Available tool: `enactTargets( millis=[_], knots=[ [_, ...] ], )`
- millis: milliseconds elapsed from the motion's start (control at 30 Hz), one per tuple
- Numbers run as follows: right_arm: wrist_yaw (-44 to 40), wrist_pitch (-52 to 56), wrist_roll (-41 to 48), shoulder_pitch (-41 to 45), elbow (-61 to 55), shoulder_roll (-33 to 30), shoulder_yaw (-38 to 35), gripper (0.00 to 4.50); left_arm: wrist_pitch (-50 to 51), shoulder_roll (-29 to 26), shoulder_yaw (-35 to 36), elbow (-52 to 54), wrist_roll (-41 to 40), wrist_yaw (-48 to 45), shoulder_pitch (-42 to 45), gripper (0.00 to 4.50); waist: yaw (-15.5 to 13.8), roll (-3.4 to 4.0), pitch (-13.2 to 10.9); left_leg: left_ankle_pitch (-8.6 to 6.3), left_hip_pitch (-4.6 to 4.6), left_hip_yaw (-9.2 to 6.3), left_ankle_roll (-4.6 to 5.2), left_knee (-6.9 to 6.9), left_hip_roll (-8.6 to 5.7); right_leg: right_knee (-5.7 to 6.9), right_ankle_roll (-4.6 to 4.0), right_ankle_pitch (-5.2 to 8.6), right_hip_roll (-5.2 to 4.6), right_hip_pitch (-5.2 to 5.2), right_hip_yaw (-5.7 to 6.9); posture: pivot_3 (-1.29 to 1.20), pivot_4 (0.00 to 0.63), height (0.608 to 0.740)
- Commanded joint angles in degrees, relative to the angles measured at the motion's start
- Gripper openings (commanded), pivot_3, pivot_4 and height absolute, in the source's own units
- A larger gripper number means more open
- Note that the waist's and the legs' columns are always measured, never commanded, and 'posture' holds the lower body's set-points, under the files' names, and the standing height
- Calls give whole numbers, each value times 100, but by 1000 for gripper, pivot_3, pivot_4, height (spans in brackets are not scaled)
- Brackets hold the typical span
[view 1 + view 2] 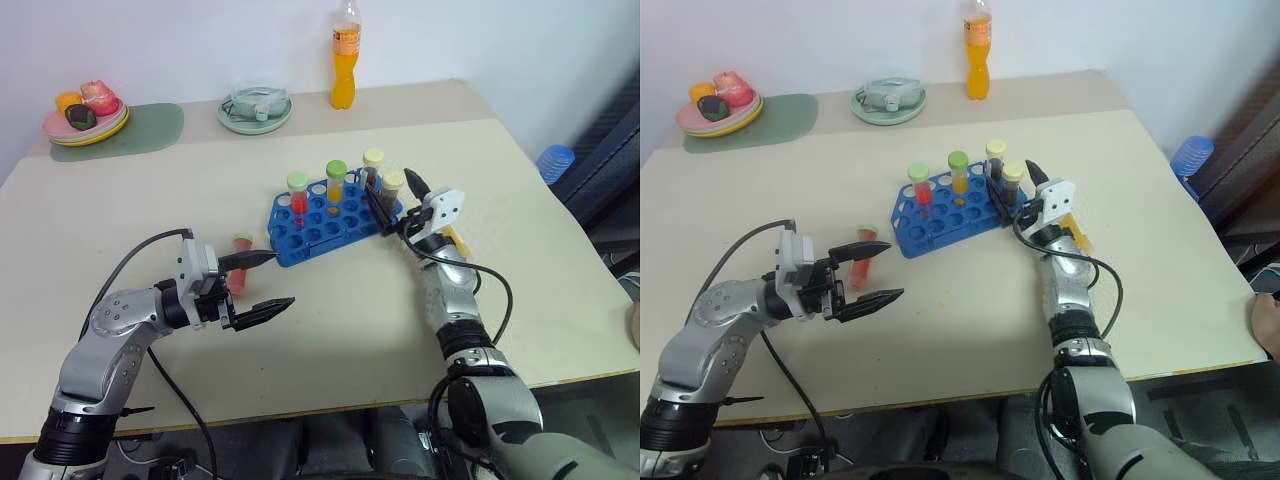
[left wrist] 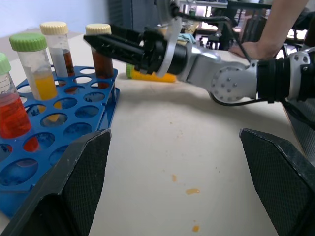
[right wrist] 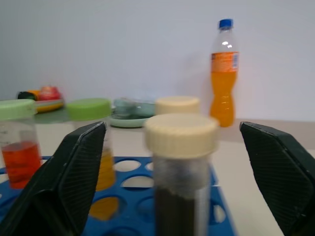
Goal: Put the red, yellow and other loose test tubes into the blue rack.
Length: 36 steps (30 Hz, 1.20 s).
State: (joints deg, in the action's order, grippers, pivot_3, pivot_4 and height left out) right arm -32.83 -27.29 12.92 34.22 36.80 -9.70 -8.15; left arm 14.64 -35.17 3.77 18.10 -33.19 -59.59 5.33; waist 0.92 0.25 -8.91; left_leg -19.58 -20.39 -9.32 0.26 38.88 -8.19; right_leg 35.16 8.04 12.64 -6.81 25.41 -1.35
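The blue rack stands mid-table and holds a red tube, a yellow-orange tube and two cream-capped dark tubes. My right gripper is open, its fingers on either side of the nearer dark tube, which stands in a rack hole. A loose red tube lies on the table left of the rack, just behind the far finger of my open, empty left gripper. A yellow tube lies on the table beside my right wrist.
An orange drink bottle, a pale green bowl and a plate of food on a green mat line the far edge. A ribbed blue cup sits off the table's right side. A person's arm is beyond.
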Motion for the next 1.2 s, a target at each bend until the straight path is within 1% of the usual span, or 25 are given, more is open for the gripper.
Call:
enactTargets(
  millis=[33, 200, 267, 367, 433, 500, 567, 667, 767, 867, 1033, 1200],
  knots=[
    [-81, 704, -67, -501, -1367, -349, 212, 4452, -122, 43, 12, 31, 18, -13, 46, 4289, -14, 0, 0, 0, 0, 0, 0, 0, 0, 0, 0, 0, 0, 0, 0, 0, 150, 740],
    [-58, 2276, 31, -1297, -3305, -964, 359, 4452, -163, 112, -67, -61, 44, -37, 106, 4289, -29, 1, 0, 0, -2, 1, 0, 1, 0, -1, 0, 0, 0, 1, -2, 0, 150, 740],
    [18, 3506, 308, -1455, -4148, -1378, 225, 4452, -176, 153, -126, -121, 55, -66, 172, 4289, -37, 2, -1, 0, -2, 2, 0, 2, 0, -1, 0, 0, -1, 1, -4, 0, 150, 740],
    [200, 5377, 710, -1399, -4868, -1965, 9, 4452, -183, 188, -172, -170, 61, -119, 226, 4289, -53, 2, 0, 0, -4, 2, 1, 4, 0, -2, 0, 0, -2, -1, -4, 0, 150, 740],
    [277, 6221, 837, -1239, -5008, -2293, -65, 4452, -184, 192, -190, -196, 59, -143, 253, 4289, -69, 1, 0, -1, -4, 2, 1, 6, -1, -5, 0, 0, -3, -3, -4, 0, 150, 740],
    [314, 7081, 1032, -905, -4851, -2570, -180, 4452, -186, 196, -213, -224, 56, -175, 284, 4289, -88, 1, 0, -1, -4, 2, 2, 6, -1, -7, 0, 0, -4, -4, -4, 0, 150, 740],
    [372, 8127, 971, -320, -4277, -2969, -97, 4452, -181, 213, -261, -273, 61, -212, 356, 4289, -99, 4, -2, -1, -5, 6, 1, 6, 0, -8, 0, 0, -5, -2, -5, 0, 150, 740],
    [434, 9086, 937, 378, -3547, -3188, 25, 4452, -172, 226, -305, -319, 57, -267, 421, 4289, -151, 3, -2, -1, -7, 12, 3, 11, 0, -9, 0, 0, -9, -1, -5, 0, 150, 740],
    [288, 9474, 809, 902, -3038, -3331, 390, 4452, -175, 230, -314, -372, 69, -310, 463, 4289, -163, 3, -2, -2, -9, 9, 3, 2, 1, -14, 0, 0, -8, 1, -3, 0, 150, 740],
    [-7, 9685, 622, 1296, -2649, -3513, 998, 4452, -178, 233, -318, -388, 83, -333, 488, 4289, -164, 3, -2, -2, -14, 12, 4, 5, 0, -17, 0, 0, -10, 2, -3, 0, 150, 740],
    [-358, 9620, 466, 1604, -2053, -3538, 1399, 4452, -186, 263, -332, -393, 115, -337, 492, 4289, -163, 3, -2, -2, -15, 11, 4, 7, 0, -15, 1, 0, -10, 2, -2, 0, 150, 740],
    [-622, 9357, 208, 1948, -1288, -3405, 1735, 4452, -156, 262, -337, -385, 136, -366, 493, 4289, -156, 3, -2, -2, -15, 12, 4, 8, 0, -14, 1, -1, -10, 3, -1, 0, 150, 740]
  ],
)
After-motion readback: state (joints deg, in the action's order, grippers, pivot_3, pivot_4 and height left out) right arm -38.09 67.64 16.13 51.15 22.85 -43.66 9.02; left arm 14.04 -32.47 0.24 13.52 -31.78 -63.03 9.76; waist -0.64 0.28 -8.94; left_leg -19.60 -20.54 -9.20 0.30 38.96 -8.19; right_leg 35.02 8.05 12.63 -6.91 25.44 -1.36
